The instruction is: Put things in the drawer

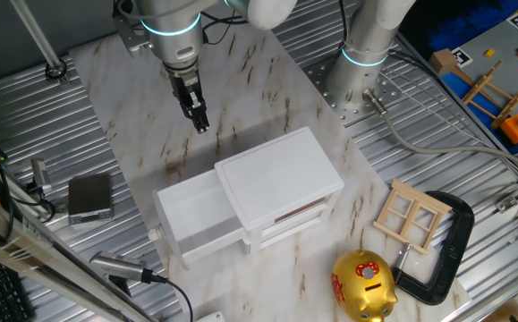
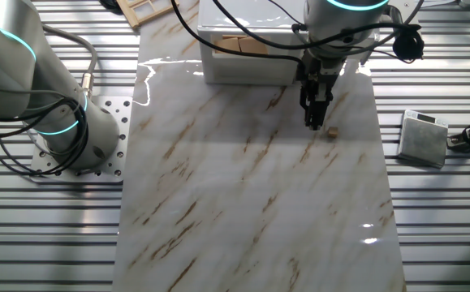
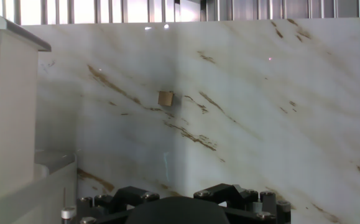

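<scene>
The small white cabinet (image 1: pixel 281 174) stands mid-table with its drawer (image 1: pixel 196 219) pulled out toward the front left; the drawer's inside looks plain white, and its knob (image 1: pixel 154 234) shows at the front. My gripper (image 1: pixel 201 122) hangs over the marble behind the drawer, fingers wide open and holding nothing. In the other fixed view the gripper (image 2: pixel 314 122) is just left of a small wooden block (image 2: pixel 330 132) lying on the marble. The hand view shows this block (image 3: pixel 165 98) ahead and the cabinet (image 3: pixel 12 112) at the left; my black gripper fingers are visible at the bottom.
A wooden window frame (image 1: pixel 412 215), a black clamp (image 1: pixel 451 246) and a gold piggy bank (image 1: pixel 363 286) lie right of the cabinet. A grey box (image 1: pixel 90 197) sits on the ribbed metal at the left. The arm's base (image 1: pixel 366 54) stands at the back right.
</scene>
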Controlling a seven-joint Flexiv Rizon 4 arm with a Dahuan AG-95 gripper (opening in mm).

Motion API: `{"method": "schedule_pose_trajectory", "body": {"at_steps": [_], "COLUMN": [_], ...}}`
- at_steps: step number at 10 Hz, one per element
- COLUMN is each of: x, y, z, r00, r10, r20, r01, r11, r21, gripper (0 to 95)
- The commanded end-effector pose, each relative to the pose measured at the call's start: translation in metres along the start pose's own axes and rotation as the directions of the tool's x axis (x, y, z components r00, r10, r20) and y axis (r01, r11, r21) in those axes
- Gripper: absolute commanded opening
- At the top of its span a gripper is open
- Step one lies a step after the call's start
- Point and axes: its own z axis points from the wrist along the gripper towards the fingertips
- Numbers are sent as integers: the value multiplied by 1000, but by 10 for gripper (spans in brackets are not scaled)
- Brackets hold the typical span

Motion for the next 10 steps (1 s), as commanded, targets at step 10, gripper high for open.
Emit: {"method": "schedule_pose_trajectory", "body": {"at_steps": [10], "x": [0], "y": [0], "z": [0], "r00": [995], "r10": [-99], "r20": [20], "r01": [99], "r11": [995], "r21": [-8], "gripper": [0]}}
